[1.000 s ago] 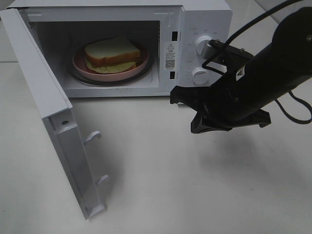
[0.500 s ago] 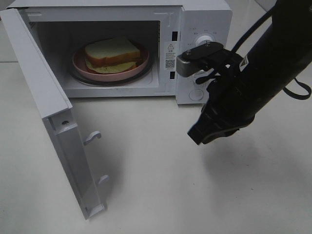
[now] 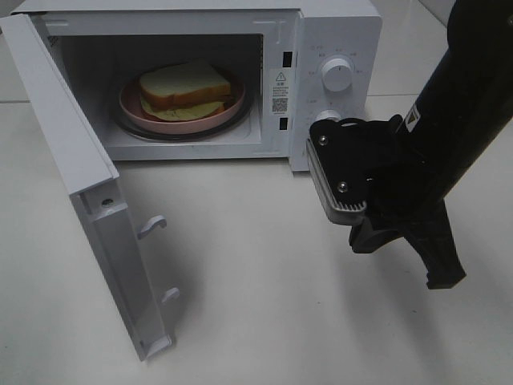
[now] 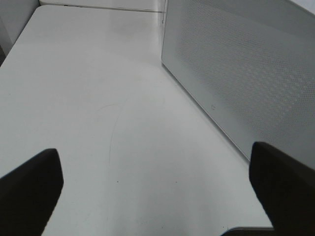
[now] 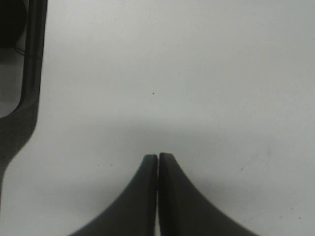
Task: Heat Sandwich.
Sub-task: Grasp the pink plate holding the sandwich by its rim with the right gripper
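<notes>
So, starting at the far left: my left gripper (image 4: 155, 186) is spread wide and holds nothing. It hangs over bare table (image 4: 88, 98) beside a perforated white panel (image 4: 236, 73), though I can't tell whether that is the door's outer face or the oven's side. The microwave door (image 3: 88, 200) stands swung fully open. Inside, the sandwich (image 3: 184, 87) sits on its pink plate (image 3: 131, 104) on the turntable, so I judge loading done and door-closing the step in hand. Further right are the upper knob (image 3: 336, 74) and the right gripper (image 5: 158, 164), its jaws pressed together on nothing, above the table in front of the control panel. Next I need a push on the door's outer face until it latches, then a turn of a knob.
</notes>
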Action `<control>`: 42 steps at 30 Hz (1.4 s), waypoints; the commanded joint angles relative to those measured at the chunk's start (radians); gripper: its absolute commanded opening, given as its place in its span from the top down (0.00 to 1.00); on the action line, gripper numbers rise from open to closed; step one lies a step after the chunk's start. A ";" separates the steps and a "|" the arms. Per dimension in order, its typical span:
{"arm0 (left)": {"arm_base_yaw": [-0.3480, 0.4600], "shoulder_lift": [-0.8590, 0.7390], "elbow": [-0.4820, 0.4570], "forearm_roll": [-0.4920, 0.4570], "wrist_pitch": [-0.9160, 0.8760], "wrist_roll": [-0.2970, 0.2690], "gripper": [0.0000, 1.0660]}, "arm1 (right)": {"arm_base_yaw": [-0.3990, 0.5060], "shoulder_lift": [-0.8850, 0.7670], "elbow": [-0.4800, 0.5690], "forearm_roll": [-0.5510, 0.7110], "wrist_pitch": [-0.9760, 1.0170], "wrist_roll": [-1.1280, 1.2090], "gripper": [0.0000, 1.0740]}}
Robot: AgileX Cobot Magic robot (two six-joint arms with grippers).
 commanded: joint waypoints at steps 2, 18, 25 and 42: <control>0.004 -0.017 0.002 0.001 -0.004 0.000 0.09 | -0.002 -0.005 -0.008 -0.057 -0.043 -0.041 0.92; 0.004 -0.017 0.002 0.001 -0.004 0.000 0.09 | 0.057 -0.006 -0.040 -0.288 -0.187 0.206 0.04; 0.004 -0.017 0.002 0.001 -0.004 0.000 0.09 | 0.057 0.001 -0.083 -0.285 -0.173 0.173 0.05; 0.004 -0.017 0.002 0.001 -0.004 0.000 0.09 | 0.138 0.160 -0.285 -0.290 -0.255 0.152 0.08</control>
